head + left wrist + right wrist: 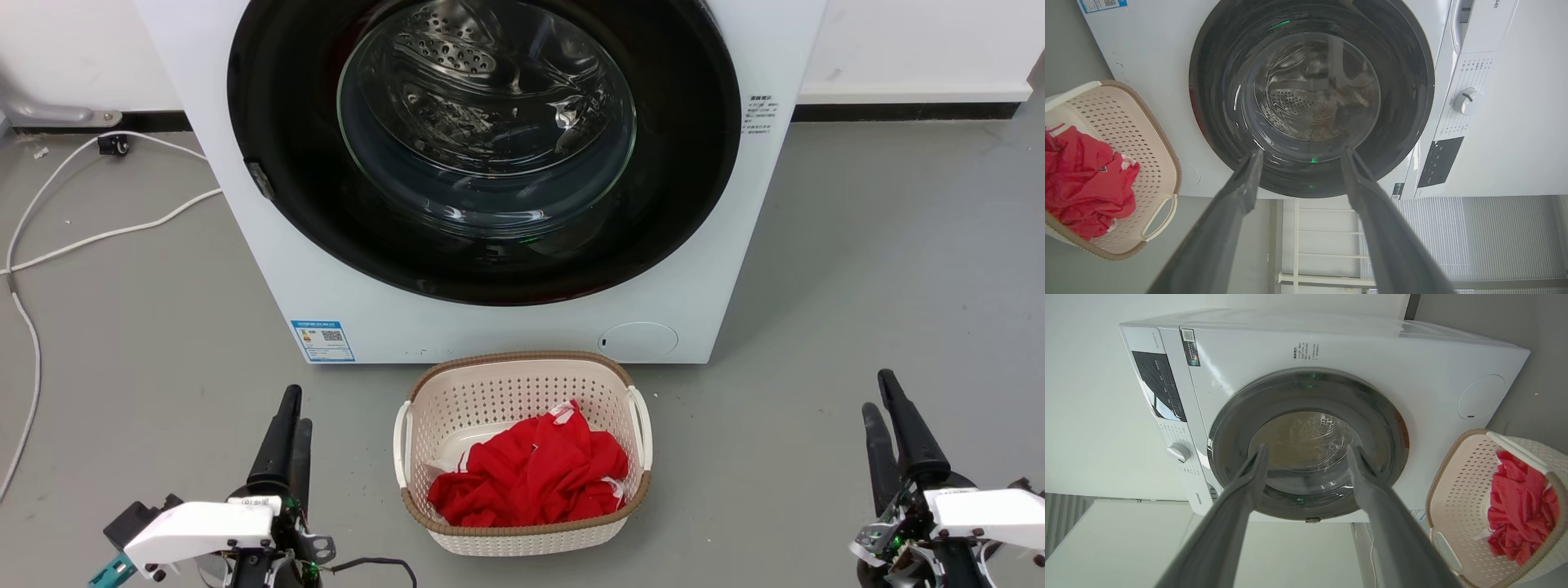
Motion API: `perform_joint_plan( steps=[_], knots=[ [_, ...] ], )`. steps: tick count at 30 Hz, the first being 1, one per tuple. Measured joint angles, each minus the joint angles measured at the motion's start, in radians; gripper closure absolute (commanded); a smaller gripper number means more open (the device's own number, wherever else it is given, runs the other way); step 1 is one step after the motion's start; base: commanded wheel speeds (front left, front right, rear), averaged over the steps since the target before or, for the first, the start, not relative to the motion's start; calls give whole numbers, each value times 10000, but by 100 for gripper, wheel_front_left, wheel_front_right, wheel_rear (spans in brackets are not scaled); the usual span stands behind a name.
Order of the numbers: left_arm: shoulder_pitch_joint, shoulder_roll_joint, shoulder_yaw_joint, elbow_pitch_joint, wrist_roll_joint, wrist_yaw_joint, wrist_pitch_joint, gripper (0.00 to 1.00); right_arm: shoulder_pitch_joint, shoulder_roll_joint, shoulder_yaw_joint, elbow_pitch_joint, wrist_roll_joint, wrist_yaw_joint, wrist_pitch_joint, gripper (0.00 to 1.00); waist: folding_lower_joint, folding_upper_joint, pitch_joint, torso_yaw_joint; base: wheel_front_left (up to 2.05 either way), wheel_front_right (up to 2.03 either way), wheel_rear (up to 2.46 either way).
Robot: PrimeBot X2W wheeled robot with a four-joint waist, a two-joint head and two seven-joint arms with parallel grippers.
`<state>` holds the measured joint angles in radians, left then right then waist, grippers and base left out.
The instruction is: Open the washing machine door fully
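A: Door status?
B: The washing machine door [486, 122] is shut, black ring flush on the front of the washing machine [384, 314]. Steel drum [457, 57] visible through its glass. Machine stands at the back edge of the floor [865, 245], against the wall [914, 41].
A: Grippers?
B: Left gripper [296, 407] and right gripper [878, 392] are both well above the floor, well short of the machine, touching nothing. Fingers point toward the door. Wrist views: jaws spread on both, released, empty, with the door framed between the fingers.
A: Anything in front?
B: Beige basket [522, 380] on the floor just in front of the machine, below the door, between the two grippers. Red cloth [531, 474] piled in it. Can't tell if the basket touches the machine front.
A: Rest?
B: Blue label [322, 340] low on the left of the machine front, round cover [638, 339] low on the right. White cable [90, 237] loops over the floor left of the machine.
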<state>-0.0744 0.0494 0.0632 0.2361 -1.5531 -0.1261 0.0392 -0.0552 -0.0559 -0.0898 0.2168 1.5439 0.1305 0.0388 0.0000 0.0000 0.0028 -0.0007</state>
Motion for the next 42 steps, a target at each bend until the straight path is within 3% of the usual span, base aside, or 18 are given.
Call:
perform_joint_plan(
  steps=[20,42],
  knots=[
    [-134,2,-336,-859,3979,48,-796,0,185,8,345,-1277,-5072,2,-779,0,0,0,18,-28,0,0,0],
    [-137,4,-966,-980,7789,466,-1459,0,562,13,621,-1613,-8750,2,-1455,0,0,0,-5,-91,0,0,0]
  ],
)
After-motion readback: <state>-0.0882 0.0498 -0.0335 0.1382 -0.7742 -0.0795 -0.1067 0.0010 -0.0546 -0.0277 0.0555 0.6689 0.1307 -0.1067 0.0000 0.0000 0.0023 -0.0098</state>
